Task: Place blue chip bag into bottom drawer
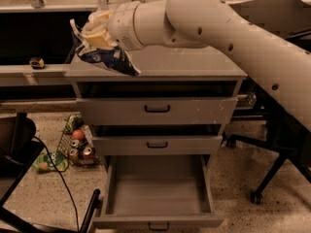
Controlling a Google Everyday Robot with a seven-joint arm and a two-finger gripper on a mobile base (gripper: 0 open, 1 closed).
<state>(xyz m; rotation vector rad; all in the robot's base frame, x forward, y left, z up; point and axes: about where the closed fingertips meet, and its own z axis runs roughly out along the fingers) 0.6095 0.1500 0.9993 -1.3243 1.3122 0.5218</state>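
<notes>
My gripper (95, 35) hangs over the left part of the grey cabinet's top (194, 64), shut on the blue chip bag (104, 57). The bag is dark blue with white print, crumpled, and droops from the fingers with its lower corner near the cabinet's top surface. The bottom drawer (158, 191) is pulled fully out below, a wide grey tray with a small black handle at its front edge. My arm reaches in from the upper right.
Two shallower drawers (156, 109) above the bottom one are partly pulled out. A wire basket of cans and fruit (77, 147) sits on the floor left of the cabinet. A black cable (58, 178) and chair parts lie lower left; an office chair base (265, 178) stands right.
</notes>
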